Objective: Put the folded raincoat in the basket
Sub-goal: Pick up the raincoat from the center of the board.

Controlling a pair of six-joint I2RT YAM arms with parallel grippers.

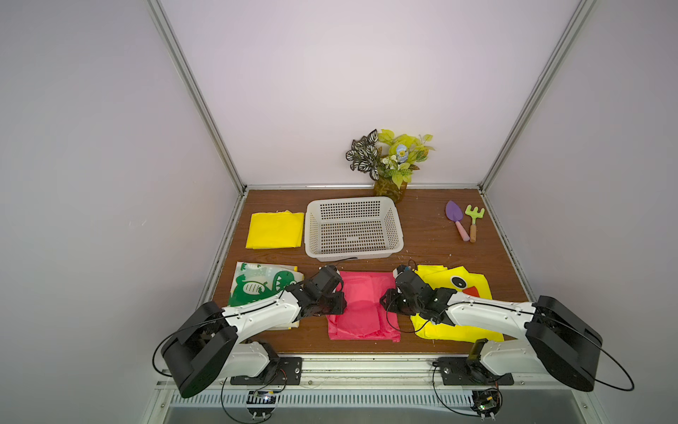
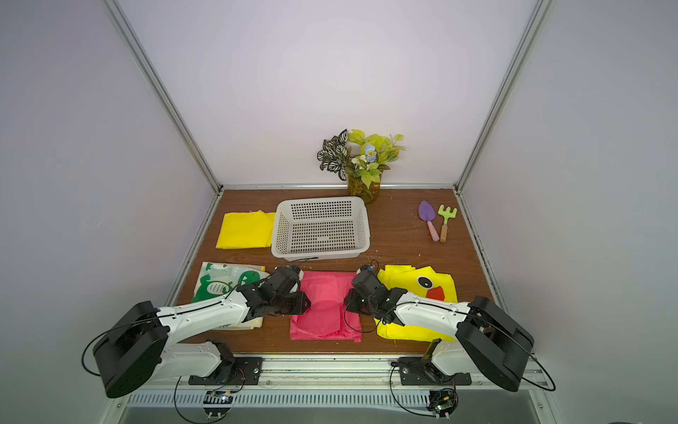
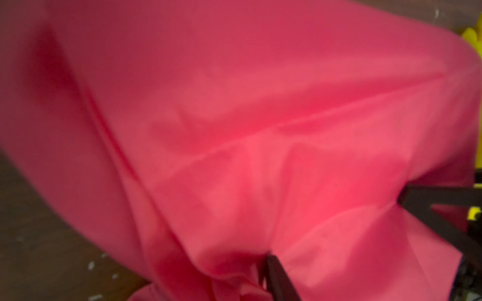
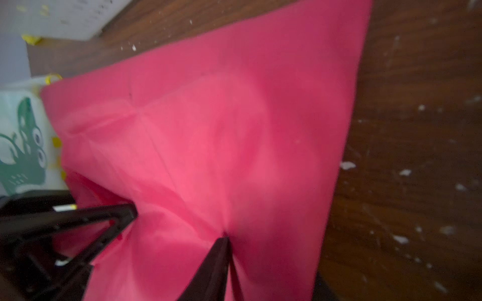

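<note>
Left wrist view: left jaws clamp bunched raincoat (image 3: 234, 130); right jaws pinch its opposite edge. Basket (image 1: 354, 253) stands just beyond, a desk (image 1: 422, 227) strip between.

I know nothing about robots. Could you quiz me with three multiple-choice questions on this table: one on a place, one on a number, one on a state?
1. Where is the basket, seen from the pink raincoat? A. On top of it. B. Nearer the robot. C. Farther back, toward the wall.
2. How many toy garden tools lie on the table? A. One. B. Two. C. Four.
3. The basket is: A. empty. B. full of leaves. C. upside down.
Answers: 1 C, it stands beyond the raincoat in both top views. 2 B, a purple trowel and a green rake. 3 A, its holed bottom shows bare.
</note>
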